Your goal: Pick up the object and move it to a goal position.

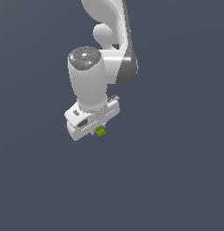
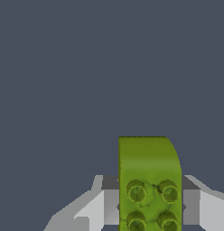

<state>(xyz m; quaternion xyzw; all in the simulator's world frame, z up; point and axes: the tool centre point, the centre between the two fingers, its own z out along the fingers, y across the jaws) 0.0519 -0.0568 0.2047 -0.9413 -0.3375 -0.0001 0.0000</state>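
1. The step in hand looks like the carry: the block (image 1: 100, 131) is already in the hand (image 1: 96, 131), so the pick-up seems done and the move to the goal is what remains.

2. In the wrist view the block (image 2: 149, 185) sits between the two grey fingers (image 2: 109, 205), which are closed against its sides; its studded face with four round dark marks is turned toward the camera.

3. In the exterior view the block shows only as a small green tip poking out under the white hand, near the middle of the picture, a little toward the exterior view's left.

4. Whether the block is clear of the bench (image 1: 177, 180) is hard to say: the grey surface is flat and featureless and gives no shadow to judge height by, though nothing appears to touch the block from below.

5. No goal marker shows in either view, so the next move calls for knowing the target from elsewhere, then travelling steadily with the grip kept firm, since the block is small and could slip.

6. Pose: the arm comes in from the far top of the exterior view, the wrist bends over, and the hand points down at the bench.
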